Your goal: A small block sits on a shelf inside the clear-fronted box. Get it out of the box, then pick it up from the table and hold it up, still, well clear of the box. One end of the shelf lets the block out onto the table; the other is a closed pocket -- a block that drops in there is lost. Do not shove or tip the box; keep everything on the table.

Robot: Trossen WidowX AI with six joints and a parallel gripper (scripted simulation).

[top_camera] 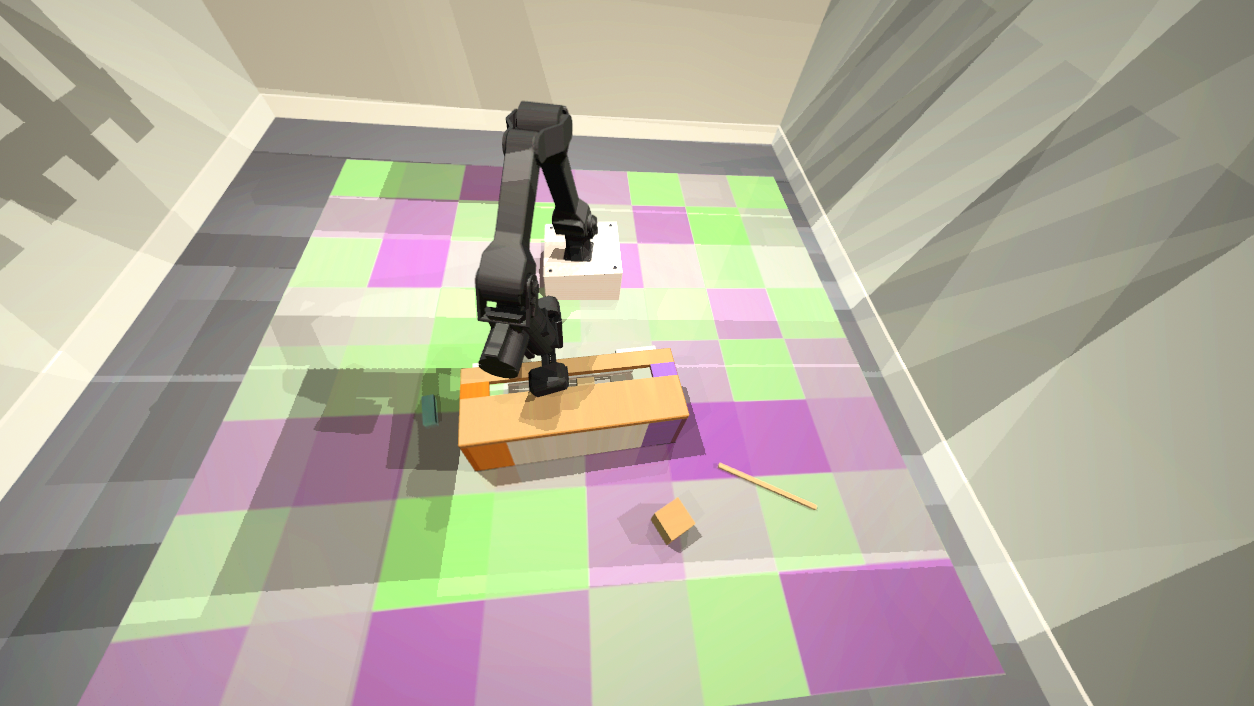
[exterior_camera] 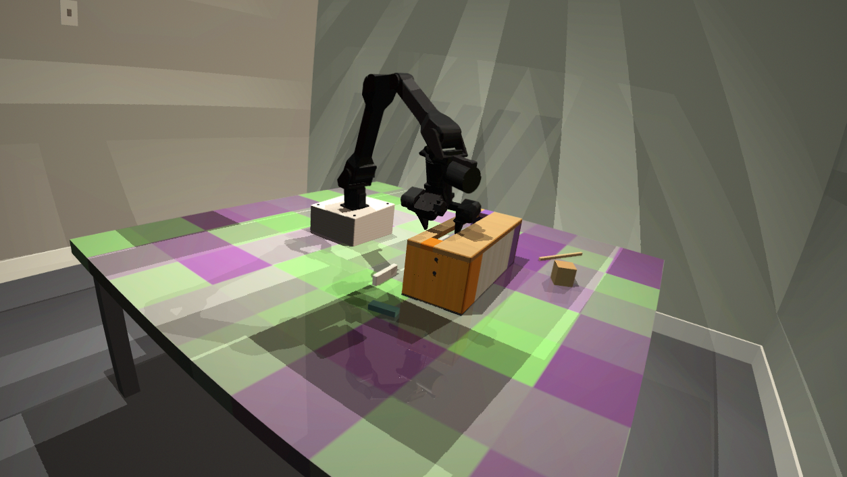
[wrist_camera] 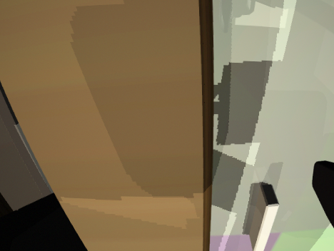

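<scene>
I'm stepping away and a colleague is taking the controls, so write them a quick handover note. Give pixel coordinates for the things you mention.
Gripper (top_camera: 526, 355) (exterior_camera: 441, 228): open, nothing held, low over the box's slotted top.
Box (top_camera: 570, 412) (exterior_camera: 435, 275): upright on the table; the shelf block can't be made out in these views.
Outside it: orange cube (top_camera: 673, 519) (exterior_camera: 562, 273), thin stick (top_camera: 767, 486) (exterior_camera: 560, 255), teal bar (top_camera: 428, 410) (exterior_camera: 383, 309).
Done: no lift yet.
Left: confirm the block's position, work it out the open end, pick it up, hold it clear.

Top and exterior views look down across the table; wrist, close.
</scene>
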